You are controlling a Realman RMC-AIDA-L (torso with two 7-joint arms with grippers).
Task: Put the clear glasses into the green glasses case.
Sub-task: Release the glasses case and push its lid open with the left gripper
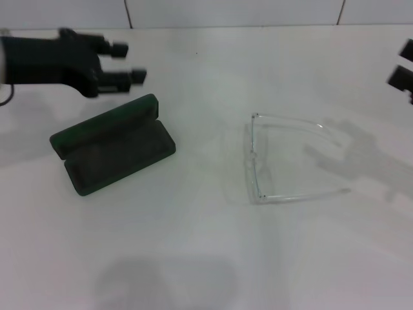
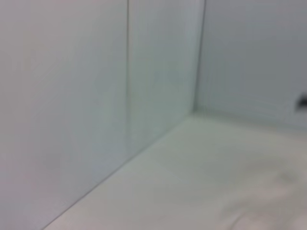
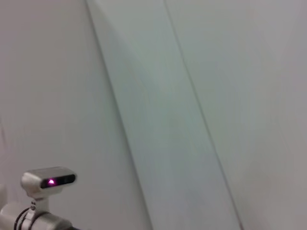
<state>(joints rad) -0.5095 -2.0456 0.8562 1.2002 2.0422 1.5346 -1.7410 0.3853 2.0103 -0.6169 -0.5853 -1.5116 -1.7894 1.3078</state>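
The green glasses case [image 1: 115,147] lies open on the white table at the left, its dark lining facing up and nothing inside. The clear glasses [image 1: 257,158] rest on the table right of centre, arms unfolded and pointing right. My left gripper [image 1: 129,62] hovers above and behind the case, open, holding nothing. At the right edge of the head view is my right gripper [image 1: 404,63], open and only partly in view, beyond the ends of the glasses' arms. Neither wrist view shows the case.
A white tiled wall [image 1: 232,13] runs along the back of the table. The left wrist view shows a wall corner [image 2: 196,108]. In the right wrist view, a silver camera-like device with a pink light [image 3: 48,181] stands before the wall.
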